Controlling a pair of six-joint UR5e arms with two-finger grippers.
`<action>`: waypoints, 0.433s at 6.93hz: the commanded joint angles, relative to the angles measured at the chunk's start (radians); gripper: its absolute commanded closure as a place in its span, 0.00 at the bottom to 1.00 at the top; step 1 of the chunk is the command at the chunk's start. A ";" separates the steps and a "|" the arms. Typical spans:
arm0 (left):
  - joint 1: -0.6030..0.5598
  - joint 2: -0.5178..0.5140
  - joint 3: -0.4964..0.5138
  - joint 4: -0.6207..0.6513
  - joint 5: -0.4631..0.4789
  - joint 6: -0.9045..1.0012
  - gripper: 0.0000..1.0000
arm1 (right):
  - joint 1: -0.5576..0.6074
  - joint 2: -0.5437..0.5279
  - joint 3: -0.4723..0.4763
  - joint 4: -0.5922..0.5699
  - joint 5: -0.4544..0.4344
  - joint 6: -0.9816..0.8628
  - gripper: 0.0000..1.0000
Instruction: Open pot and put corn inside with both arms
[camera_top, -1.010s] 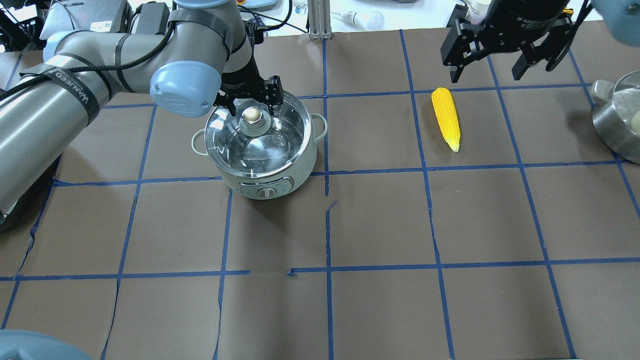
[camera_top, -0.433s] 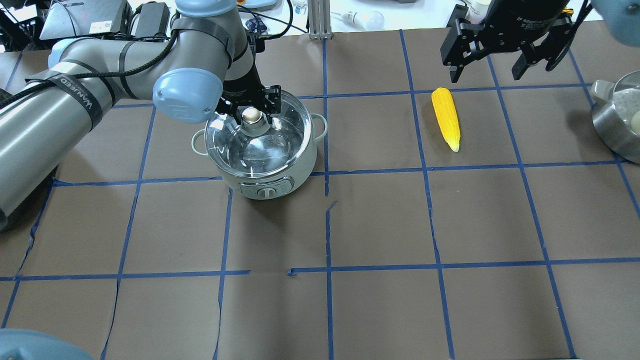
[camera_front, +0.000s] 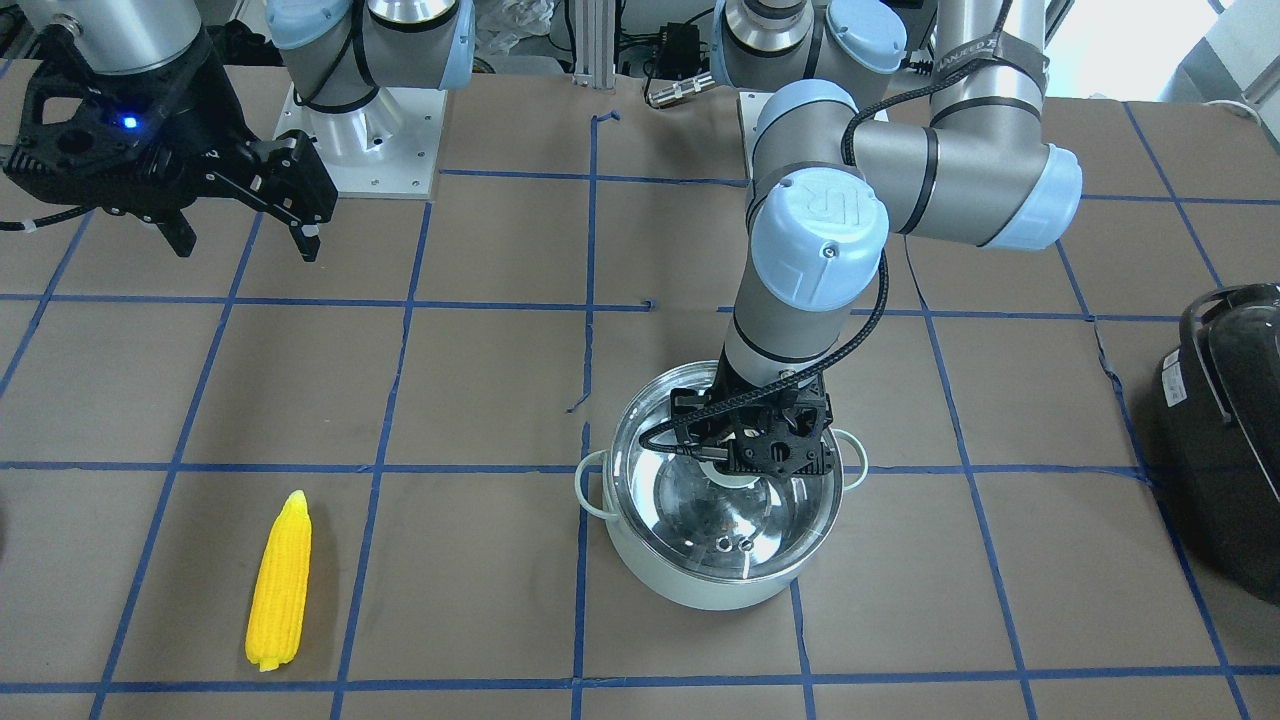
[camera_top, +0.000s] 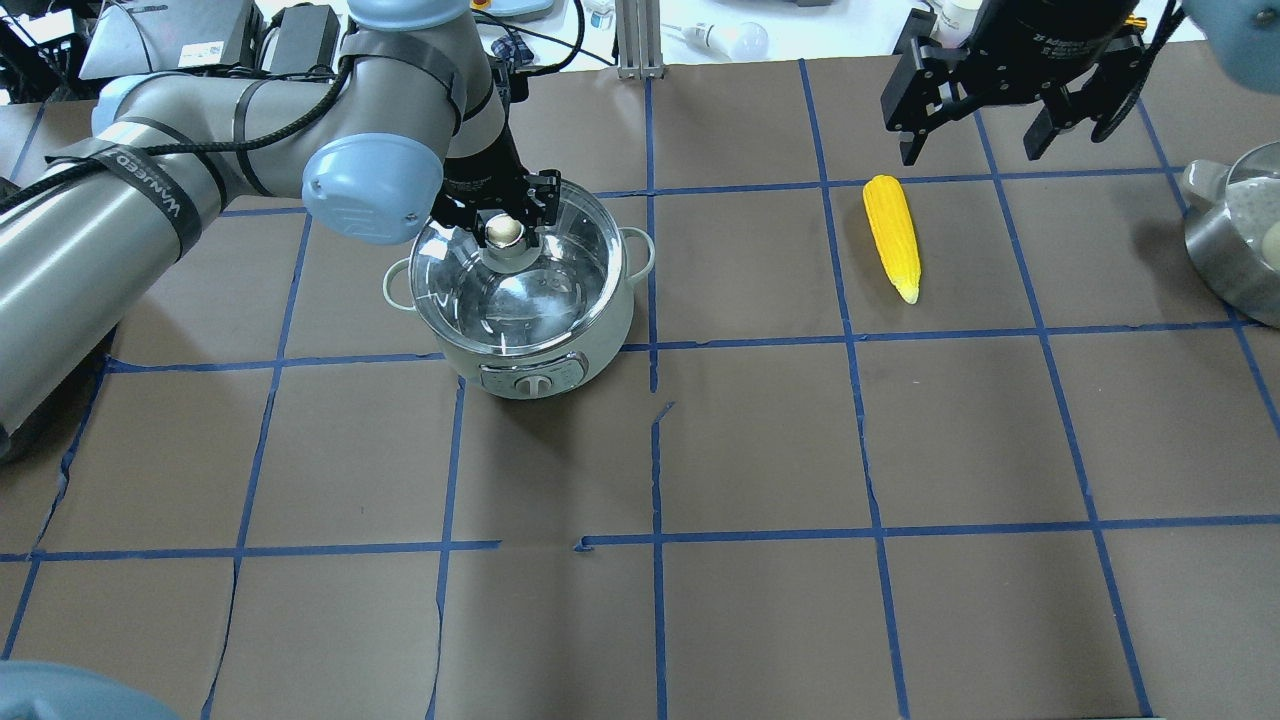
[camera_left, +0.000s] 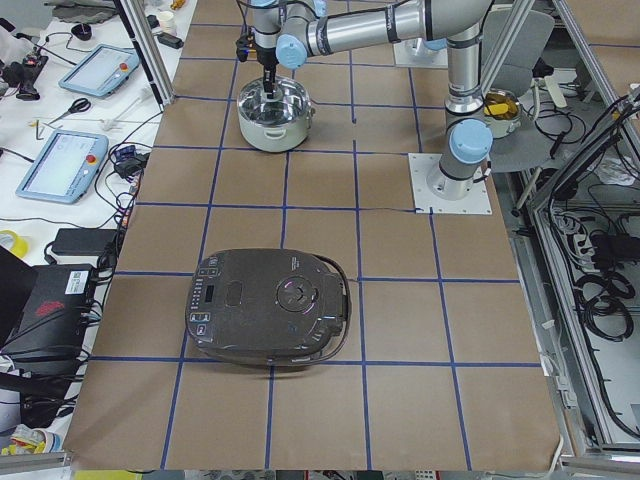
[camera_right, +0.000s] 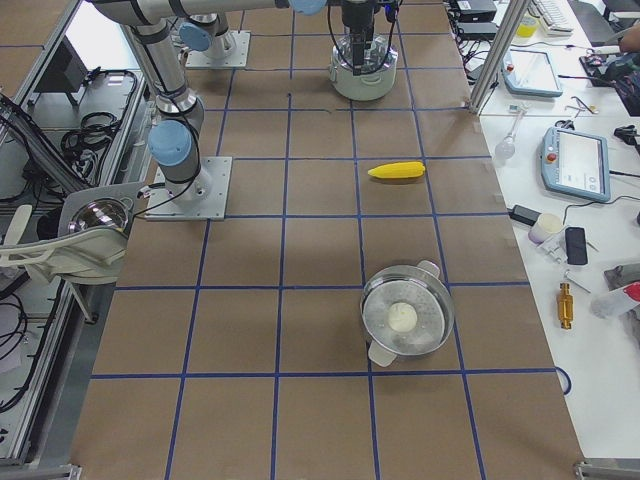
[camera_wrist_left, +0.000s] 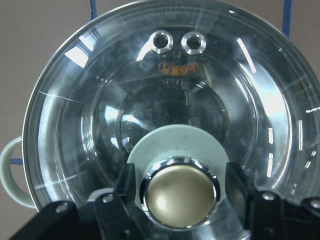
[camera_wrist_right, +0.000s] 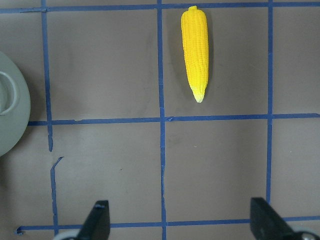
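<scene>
Notably, the black-strapped left arm's (camera_top: 70, 265) fingers (camera_wrist_left: 126, 186) flank the lid knob (camera_wrist_left: 180, 194).

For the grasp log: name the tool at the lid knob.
The left tool, fingers flanking the knob; the right tool hangs open near the corn.

I am seeing white letters on the black strap (camera_top: 165, 195) wrapped around the left arm (camera_top: 90, 235), and no readable word is showing on a strap (camera_front: 985, 45) in the front-facing view. The blue joint cap (camera_front: 818, 222) is carrying a raised "UR" logo. The right gripper (camera_top: 972, 148) is showing no readable words on its black housing. An orange mark on the glass lid (camera_wrist_left: 179, 67) is coming through too blurred to read.
</scene>
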 joint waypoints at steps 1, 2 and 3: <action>0.002 0.003 -0.002 -0.002 0.003 0.003 0.58 | -0.001 0.000 0.000 0.000 0.000 -0.001 0.00; 0.002 0.005 0.008 -0.002 0.009 0.005 0.63 | -0.001 0.000 0.000 0.000 0.000 -0.001 0.00; 0.008 0.020 0.013 -0.006 0.009 0.011 0.66 | 0.000 0.000 0.000 0.000 0.000 -0.001 0.00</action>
